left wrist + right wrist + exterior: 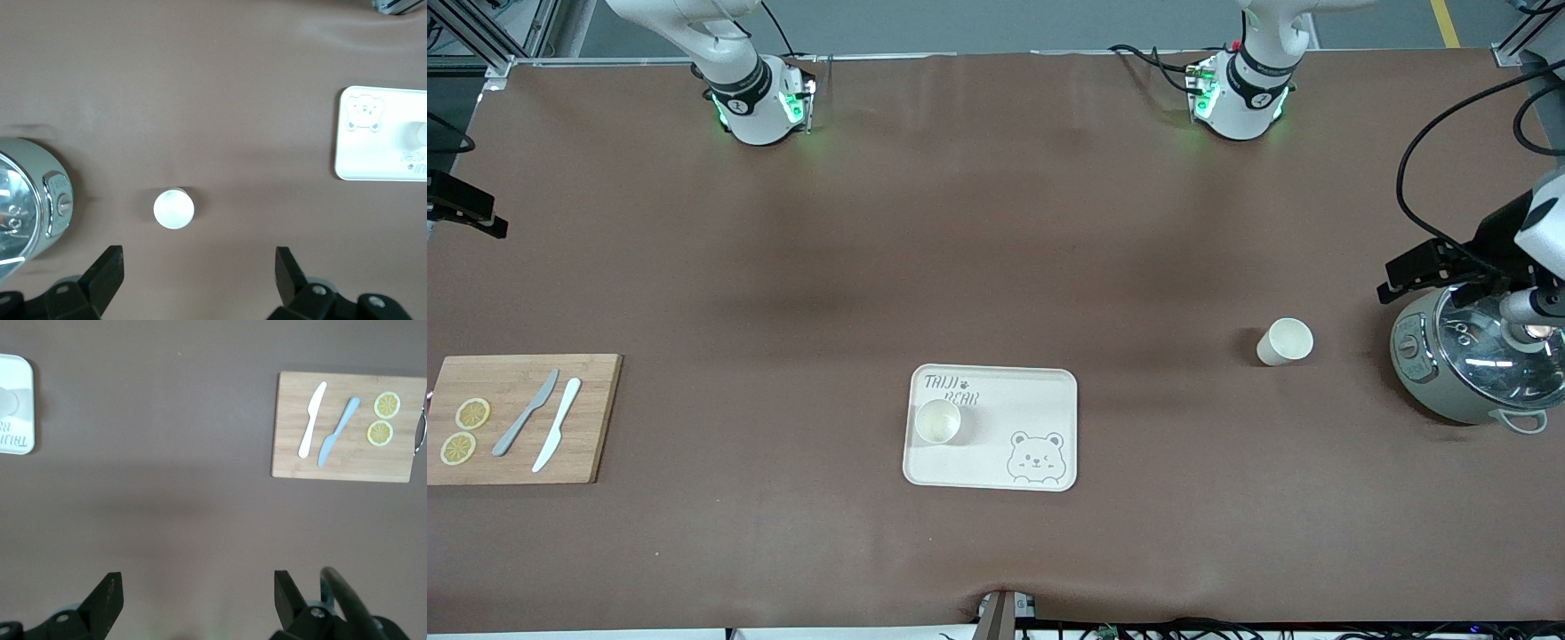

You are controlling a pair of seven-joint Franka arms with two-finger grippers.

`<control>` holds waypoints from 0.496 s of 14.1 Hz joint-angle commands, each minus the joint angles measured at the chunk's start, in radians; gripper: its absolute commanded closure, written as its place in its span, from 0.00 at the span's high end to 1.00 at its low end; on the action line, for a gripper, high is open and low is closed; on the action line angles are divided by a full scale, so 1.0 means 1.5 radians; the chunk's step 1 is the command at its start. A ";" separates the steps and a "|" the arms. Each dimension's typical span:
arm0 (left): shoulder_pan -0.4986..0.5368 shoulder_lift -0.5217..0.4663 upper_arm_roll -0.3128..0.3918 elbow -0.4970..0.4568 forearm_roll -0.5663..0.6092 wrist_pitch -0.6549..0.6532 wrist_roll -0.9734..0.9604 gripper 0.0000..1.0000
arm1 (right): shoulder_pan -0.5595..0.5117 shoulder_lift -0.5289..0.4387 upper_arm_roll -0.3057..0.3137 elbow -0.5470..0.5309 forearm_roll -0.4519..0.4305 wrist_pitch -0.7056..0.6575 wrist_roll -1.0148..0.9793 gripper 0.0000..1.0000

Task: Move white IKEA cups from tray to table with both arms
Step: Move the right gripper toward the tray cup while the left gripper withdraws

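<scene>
- Front view: one white cup [937, 420] is standing upright, mouth up, on the smooth cream tray [1032, 400] at lower centre. The other white cup [1285, 341] is sitting upright on the brown worktop [996, 267] at centre right, beside the grey pot [1472, 364].
- Left wrist view: the left tool [199, 270] is hanging released over the round, plain cup [173, 209].
- Right wrist view: the right tool [199, 592] is spreading empty over bare worktop; a bamboo board [347, 427] is lying at upper right.

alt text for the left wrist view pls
Seen from above, a white cup stands alone on the brown table just ahead of the open left gripper. The grey pot with its glass lid sits at one edge, and the cream bear tray at the other.
</scene>
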 commanded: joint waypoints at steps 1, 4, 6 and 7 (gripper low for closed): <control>0.004 0.010 -0.023 0.043 0.025 -0.049 -0.033 1.00 | 0.050 -0.009 -0.005 0.006 0.011 0.002 0.093 1.00; 0.005 -0.003 -0.034 0.064 0.028 -0.080 -0.051 1.00 | 0.114 -0.008 -0.005 0.006 0.015 0.037 0.191 1.00; 0.001 -0.003 -0.034 0.083 0.031 -0.103 -0.053 1.00 | 0.152 0.002 -0.005 0.006 0.016 0.063 0.252 1.00; -0.001 -0.004 -0.034 0.084 0.031 -0.107 -0.053 1.00 | 0.164 0.009 -0.005 0.006 0.022 0.080 0.275 1.00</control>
